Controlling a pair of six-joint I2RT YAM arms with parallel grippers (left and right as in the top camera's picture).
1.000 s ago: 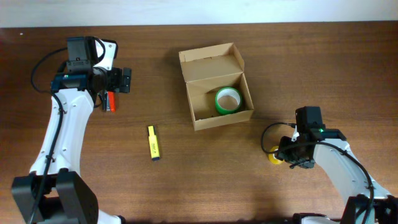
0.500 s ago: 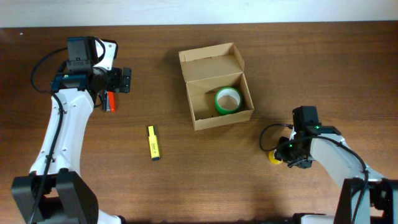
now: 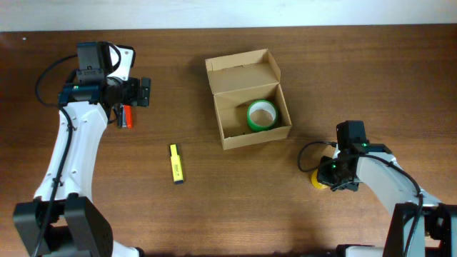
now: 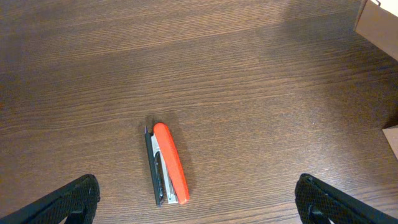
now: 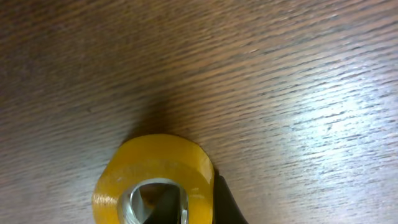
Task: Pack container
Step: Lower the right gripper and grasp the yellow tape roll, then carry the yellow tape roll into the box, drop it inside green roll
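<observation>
The container (image 3: 243, 71), a tan cardboard box with its flap lid open, stands at the table's middle back with a green tape roll (image 3: 261, 115) inside. My right gripper (image 3: 325, 177) is low at the right front, shut on a yellow tape roll (image 3: 316, 179). In the right wrist view one finger sits inside the yellow tape roll's (image 5: 161, 165) core and the other presses its outer wall, the gripper (image 5: 198, 208) pinching that wall. My left gripper (image 4: 198, 198) hangs wide open above a red stapler (image 4: 169, 163).
A yellow marker (image 3: 176, 163) lies on the wood left of the box. The red stapler (image 3: 128, 116) lies at the far left under the left arm. A corner of the box (image 4: 379, 22) shows at the left wrist view's top right.
My right gripper has closed on the yellow tape roll's wall after shifting slightly down. The left arm has not moved.
</observation>
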